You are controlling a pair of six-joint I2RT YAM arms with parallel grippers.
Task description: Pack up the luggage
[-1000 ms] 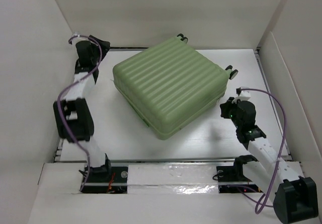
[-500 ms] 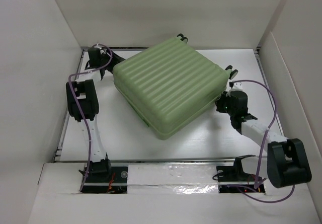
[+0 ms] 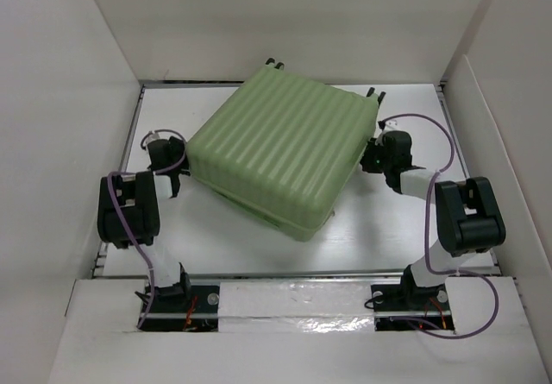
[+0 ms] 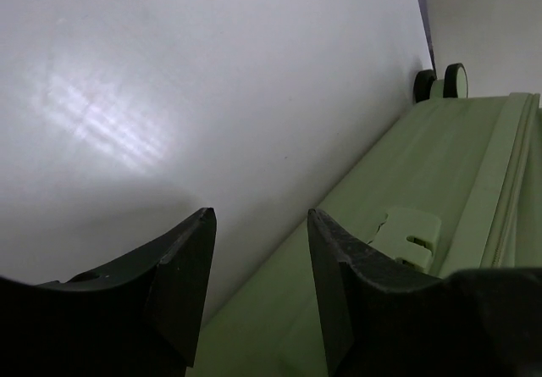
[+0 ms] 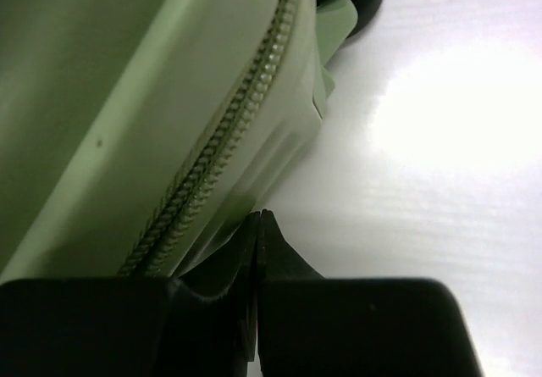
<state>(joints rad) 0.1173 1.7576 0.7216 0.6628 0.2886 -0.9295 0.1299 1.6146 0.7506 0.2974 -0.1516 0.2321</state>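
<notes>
Rigid, bulky, slick suitcase [image 3: 280, 155]: I'd push its sides; left end effector [image 4: 260, 218] gapes empty, right end effector [image 5: 258, 218] closed.

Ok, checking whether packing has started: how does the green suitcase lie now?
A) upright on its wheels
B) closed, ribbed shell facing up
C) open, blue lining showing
B: the luggage lies closed with its ribbed shell up, no lining showing, and the zipper looks done up.

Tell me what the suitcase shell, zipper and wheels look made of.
Luggage shell: hard moulded plastic by the look, matte light green, with stiff ribs. Zipper: fine coil teeth, likely nylon, same green. Wheel: black, rubber or plastic; cannot tell which.
</notes>
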